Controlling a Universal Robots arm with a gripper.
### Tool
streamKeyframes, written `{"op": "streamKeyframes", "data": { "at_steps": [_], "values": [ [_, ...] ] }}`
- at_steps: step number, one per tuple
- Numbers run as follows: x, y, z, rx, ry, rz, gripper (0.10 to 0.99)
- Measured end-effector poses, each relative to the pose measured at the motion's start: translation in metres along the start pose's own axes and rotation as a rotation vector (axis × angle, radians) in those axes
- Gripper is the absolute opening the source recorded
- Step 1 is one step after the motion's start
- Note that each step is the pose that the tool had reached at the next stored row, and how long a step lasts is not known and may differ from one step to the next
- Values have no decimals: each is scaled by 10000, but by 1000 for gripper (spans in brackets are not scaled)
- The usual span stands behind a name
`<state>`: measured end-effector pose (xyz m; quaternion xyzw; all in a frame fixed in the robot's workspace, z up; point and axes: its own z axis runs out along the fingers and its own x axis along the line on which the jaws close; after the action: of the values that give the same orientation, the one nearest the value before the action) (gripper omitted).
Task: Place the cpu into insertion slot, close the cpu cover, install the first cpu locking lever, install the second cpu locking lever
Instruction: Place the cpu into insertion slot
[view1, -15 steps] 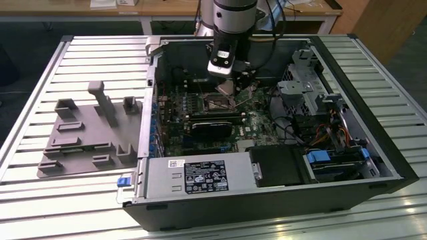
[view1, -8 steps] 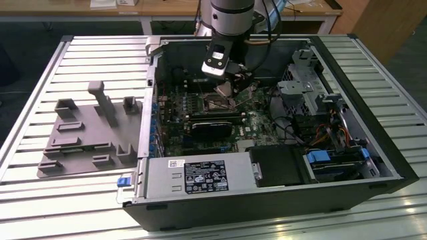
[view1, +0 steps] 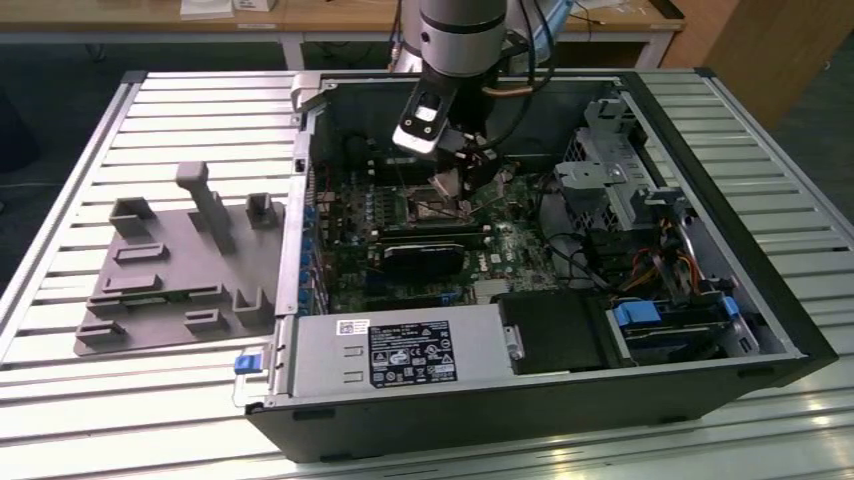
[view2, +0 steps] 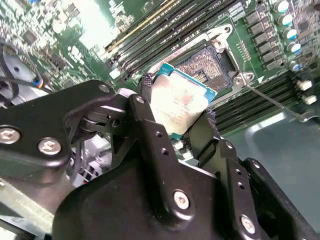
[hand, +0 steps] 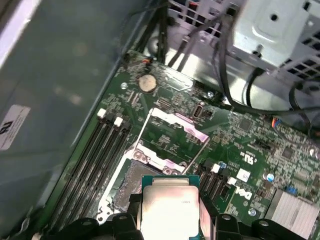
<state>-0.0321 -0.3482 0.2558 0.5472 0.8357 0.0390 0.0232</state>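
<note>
My gripper (view2: 177, 100) is shut on the cpu (view2: 182, 107), a flat square chip with a silver-grey top and a green edge, pinched by two opposite sides between black fingers (view2: 145, 115). In the first wrist view the cpu (hand: 167, 212) hangs tilted just above one edge of the insertion slot (hand: 131, 181), apart from it. The dark pin field of the insertion slot (view2: 212, 62) lies bare. The cpu cover (hand: 180, 122), a silver frame plate, is swung open away from the slot. In the exterior view the gripper (view1: 450, 190) reaches down into the open computer case over the board.
Long memory slots (hand: 95, 155) run beside the socket. Black cables (hand: 225, 75) and a metal drive cage (view1: 614, 165) stand close by. A thin metal lever rod (view2: 272, 100) sticks out near the socket. A grey fixture plate (view1: 174, 270) lies outside the case.
</note>
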Motion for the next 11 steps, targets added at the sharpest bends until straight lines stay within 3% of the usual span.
{"op": "streamKeyframes", "data": {
  "at_steps": [11],
  "values": [
    [0,-8,82,-8,-180,1973,537]
  ]
}}
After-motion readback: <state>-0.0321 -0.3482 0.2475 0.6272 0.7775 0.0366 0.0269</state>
